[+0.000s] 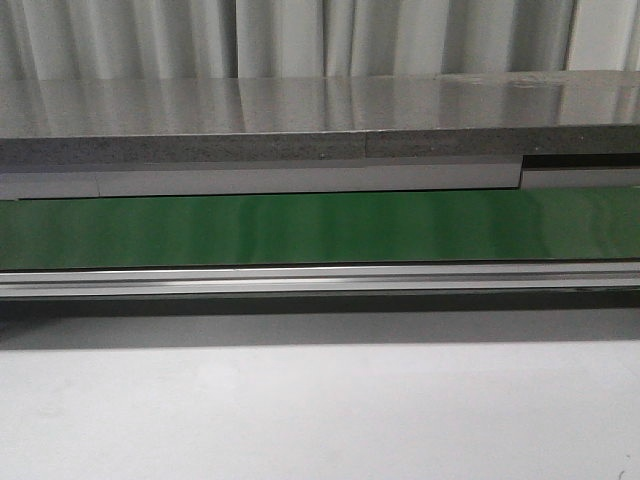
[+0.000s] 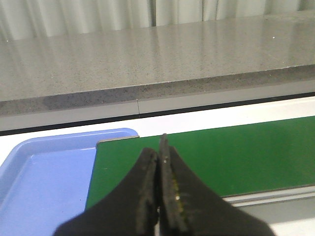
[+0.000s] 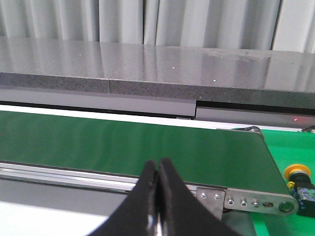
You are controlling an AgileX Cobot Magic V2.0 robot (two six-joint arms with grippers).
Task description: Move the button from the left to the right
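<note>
The button [image 3: 300, 183], a yellow-orange cap on a black body, stands on the green surface beyond the right end of the green conveyor belt [image 3: 147, 145], seen only in the right wrist view. My right gripper [image 3: 158, 169] is shut and empty, over the belt's near rail, well left of the button. My left gripper [image 2: 160, 150] is shut and empty, over the left end of the belt [image 2: 221, 157] beside a blue tray [image 2: 44, 182]. Neither gripper shows in the front view, where only the belt [image 1: 320, 228] is seen.
A grey stone-like counter [image 1: 320, 120] runs behind the belt. An aluminium rail [image 1: 320, 280] edges the belt's front, with a bolted bracket [image 3: 246, 200] at its right end. A white tabletop [image 1: 320, 410] lies in front. The blue tray holds nothing visible.
</note>
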